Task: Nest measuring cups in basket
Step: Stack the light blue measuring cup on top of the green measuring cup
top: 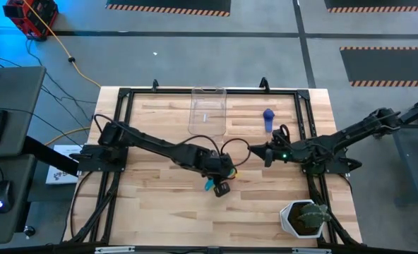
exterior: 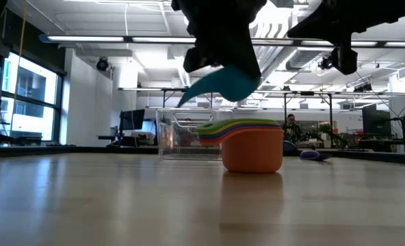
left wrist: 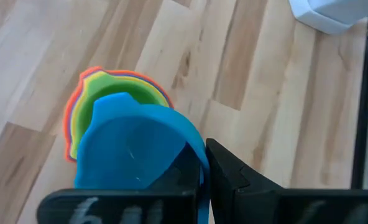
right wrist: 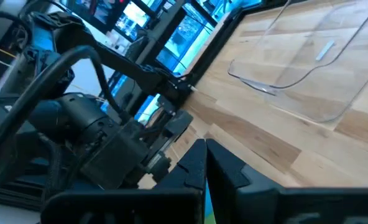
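Light blue cup point(left wrist: 131, 146), clamped by left gripper point(left wrist: 202, 177) just above nested stack point(exterior: 250, 143) at mid-table, its base hidden by fingers; purple-blue cup point(top: 267, 118) beside clear basket point(top: 207, 111) near far edge; right gripper point(top: 267, 153) nearby, jaws together, empty; wooden table point(top: 159, 212); plant pot point(top: 304, 217).

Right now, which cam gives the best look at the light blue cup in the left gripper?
Left wrist view: the light blue cup fills much of the lower left, its rim pinched by the left gripper, above the nested stack. Low view shows it side-on, raised above the stack. High view shows a sliver; right wrist view too.
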Tool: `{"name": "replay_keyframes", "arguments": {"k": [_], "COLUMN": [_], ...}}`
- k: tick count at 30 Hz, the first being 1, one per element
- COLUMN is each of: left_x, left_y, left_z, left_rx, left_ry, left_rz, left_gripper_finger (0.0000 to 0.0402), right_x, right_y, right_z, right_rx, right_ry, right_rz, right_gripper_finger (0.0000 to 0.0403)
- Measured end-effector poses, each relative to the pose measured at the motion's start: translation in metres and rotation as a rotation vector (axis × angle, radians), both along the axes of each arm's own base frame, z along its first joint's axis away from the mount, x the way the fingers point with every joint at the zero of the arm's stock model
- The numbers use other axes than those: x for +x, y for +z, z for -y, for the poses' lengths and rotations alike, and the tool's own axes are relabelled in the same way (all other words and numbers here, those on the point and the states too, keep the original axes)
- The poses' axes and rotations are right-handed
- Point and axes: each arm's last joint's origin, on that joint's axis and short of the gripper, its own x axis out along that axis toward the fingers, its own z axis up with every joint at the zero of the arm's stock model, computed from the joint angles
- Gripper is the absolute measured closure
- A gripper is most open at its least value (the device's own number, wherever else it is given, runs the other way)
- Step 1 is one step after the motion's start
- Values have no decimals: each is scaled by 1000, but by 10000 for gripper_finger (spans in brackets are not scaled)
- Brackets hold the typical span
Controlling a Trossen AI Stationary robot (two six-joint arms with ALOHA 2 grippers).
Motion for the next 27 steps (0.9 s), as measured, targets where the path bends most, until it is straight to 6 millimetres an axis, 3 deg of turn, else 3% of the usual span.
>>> {"name": "replay_keyframes", "arguments": {"k": [10,19,27], "left_x": [8,8,8], "left_y": [-7,-7,-7], "left_z": [-20,-20,-21], "left_rx": [17,19,26], "left_ry": [38,39,47], "left_rz": [4,4,6], "left_gripper_finger": [382,371,329], "right_x": [0,-1,-1], "right_y": [-2,-3,-3], "right_z": [0,0,1], "right_rx": [-9,-11,-13], "right_ry": [-4,-4,-13], "right_rz": [-21,-28,-29], "right_gripper_finger": [403,403,403]}}
